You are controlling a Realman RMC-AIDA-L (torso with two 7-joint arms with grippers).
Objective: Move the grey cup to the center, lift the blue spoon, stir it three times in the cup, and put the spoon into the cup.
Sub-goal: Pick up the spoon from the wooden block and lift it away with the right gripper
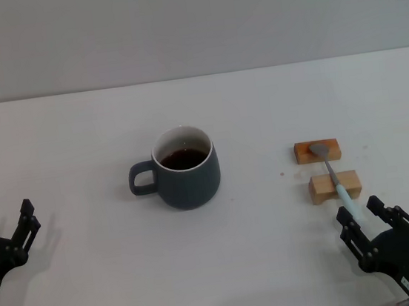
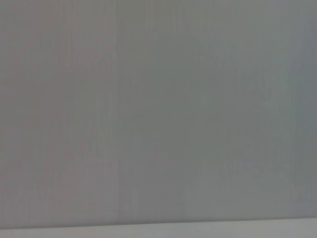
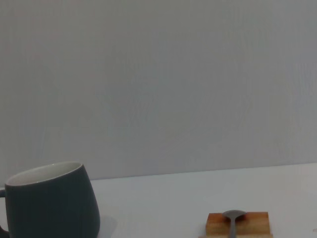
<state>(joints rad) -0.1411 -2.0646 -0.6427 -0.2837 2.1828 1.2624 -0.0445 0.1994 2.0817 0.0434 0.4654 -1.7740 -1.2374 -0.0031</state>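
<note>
Slate-grey cup point(image 1: 185, 169) stands upright near the middle of the bench point(image 1: 96, 301), handle toward our left side, dark liquid inside; we judge the centring step done or nearly so. The spoon point(image 1: 334, 176) lies well to the right of the cup, bridging two wooden blocks point(image 1: 334, 186): metal bowl on the far block, shaft across the near one, pale blue handle end overhanging toward the front edge.

Right gripper point(image 1: 363, 217) sits at the front right corner of the bench, fingers spread, the handle tip lying just between them. No contact that we can confirm. Left gripper point(image 1: 20, 220) is parked at the front left edge, well apart from the cup; its fingers are spread. The left wrist view shows only wall and a strip of the bench top.

Step in hand, as we judge it: picking up the spoon. Notes for a clean pick:
- Close on the overhanging blue end, where the blocks leave clearance beneath.
- Keep the fingers square to the shaft; a skewed pinch may roll the spoon off the blocks.
- Lift straight up before travelling toward the cup, so the bowl clears the far block.
- Grip far enough along the handle for control while stirring.
</note>
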